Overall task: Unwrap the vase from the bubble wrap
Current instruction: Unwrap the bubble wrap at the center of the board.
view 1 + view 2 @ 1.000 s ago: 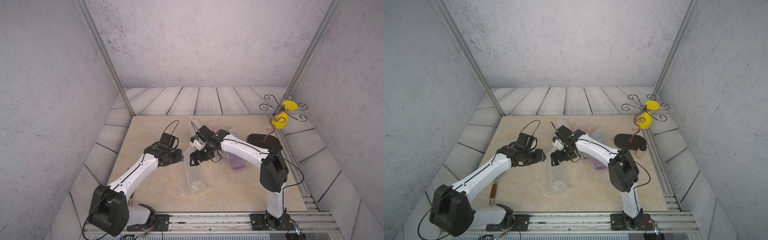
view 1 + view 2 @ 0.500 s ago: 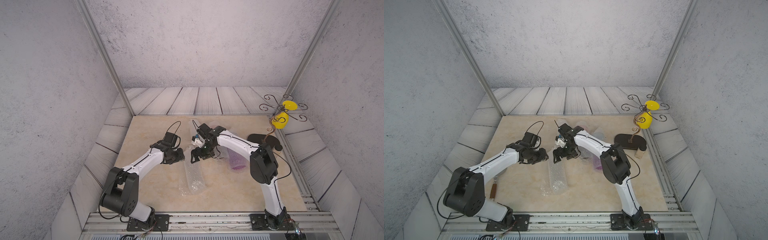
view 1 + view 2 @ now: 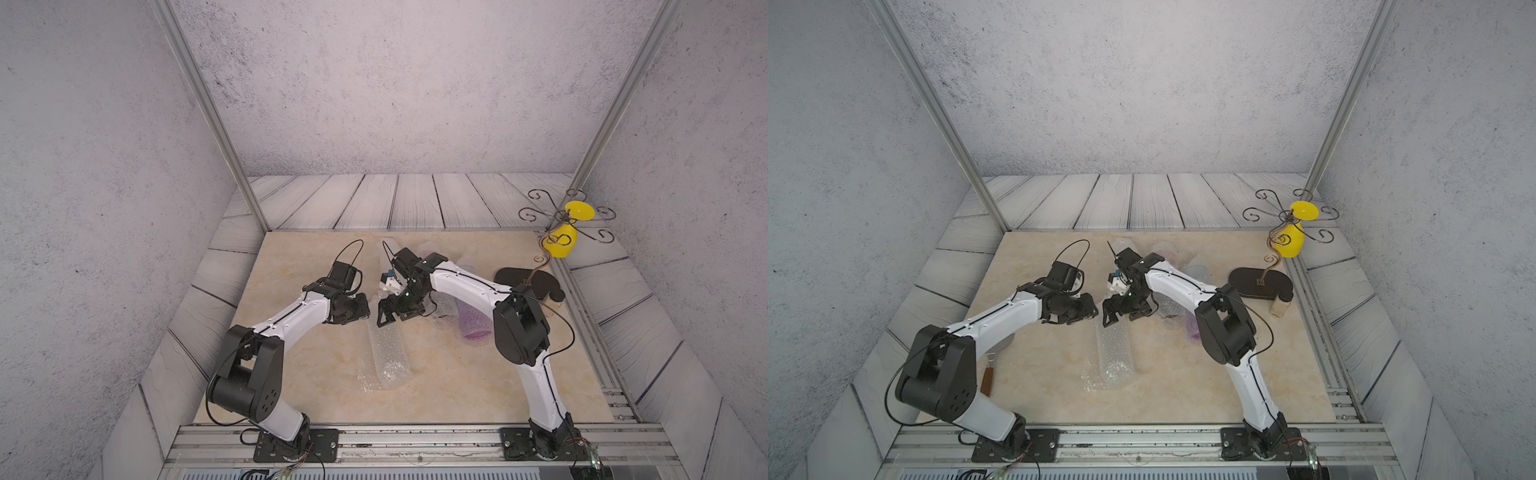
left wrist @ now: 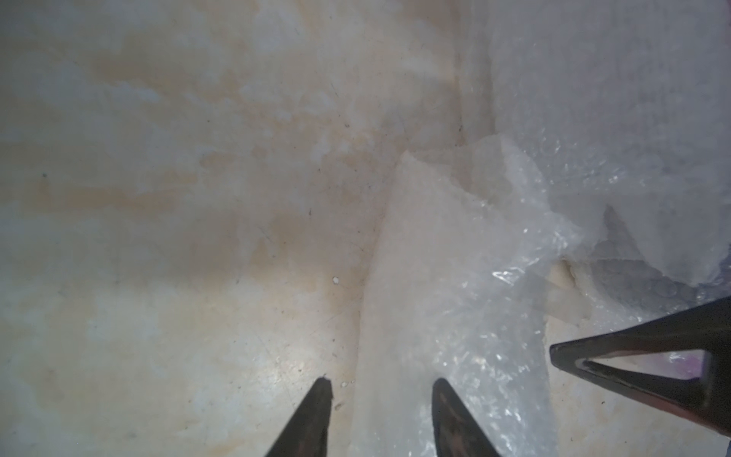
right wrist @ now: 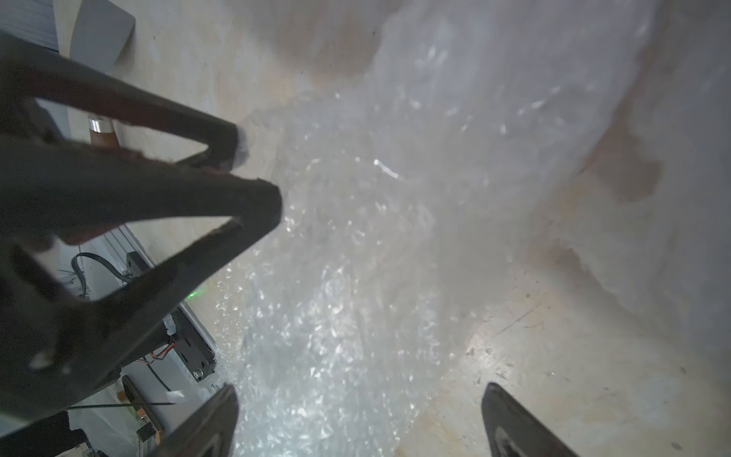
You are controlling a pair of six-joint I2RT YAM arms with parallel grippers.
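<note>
Grasp step, judged: bubble wrap (image 3: 386, 357) lay as a rolled tube at the middle of the desk (image 3: 457, 395), pointing at the near edge; left gripper (image 4: 381, 415) jaws narrow, straddling its loose flap, not clamped; right gripper (image 5: 356, 419) jaws wide over the tube. Next move called for pinching the flap, then peeling

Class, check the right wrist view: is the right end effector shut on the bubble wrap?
No: the right end effector stands wide open, its jaws spread far apart above the bubble wrap, pinching nothing.
</note>
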